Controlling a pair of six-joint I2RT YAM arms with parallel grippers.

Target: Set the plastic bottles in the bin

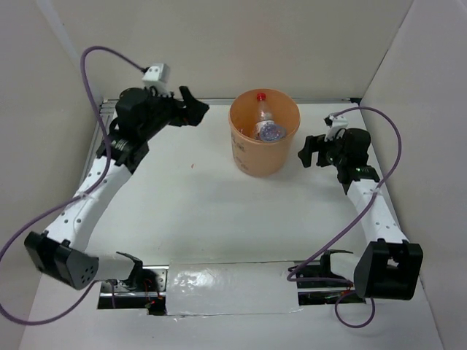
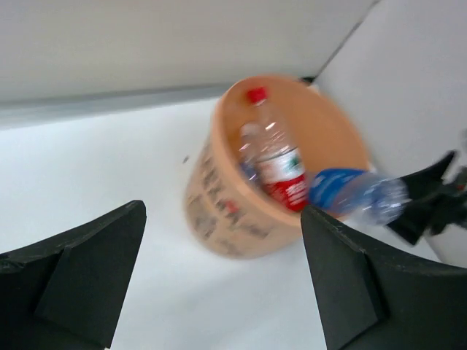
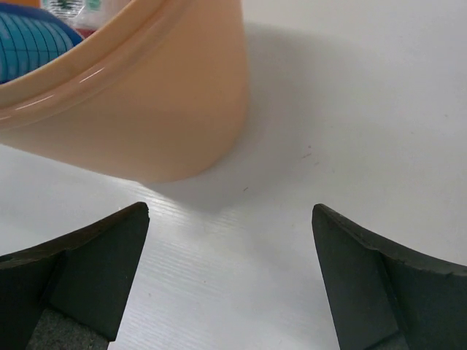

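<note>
The peach-orange bin (image 1: 281, 157) stands at the back middle of the table. Inside it are plastic bottles: one with a red cap (image 1: 260, 96) and red label (image 2: 288, 188), and a blue-labelled one (image 1: 271, 131) lying across the rim (image 2: 343, 191). My left gripper (image 1: 195, 108) is open and empty, to the left of the bin. My right gripper (image 1: 309, 151) is open and empty, just right of the bin, well above the table. The bin's wall (image 3: 160, 109) fills the upper left of the right wrist view, with a blue label (image 3: 29, 44) showing inside.
White walls close in the table on the left, back and right. A metal rail (image 1: 219, 100) runs along the back edge. A taped strip (image 1: 226, 281) lies between the arm bases at the near edge.
</note>
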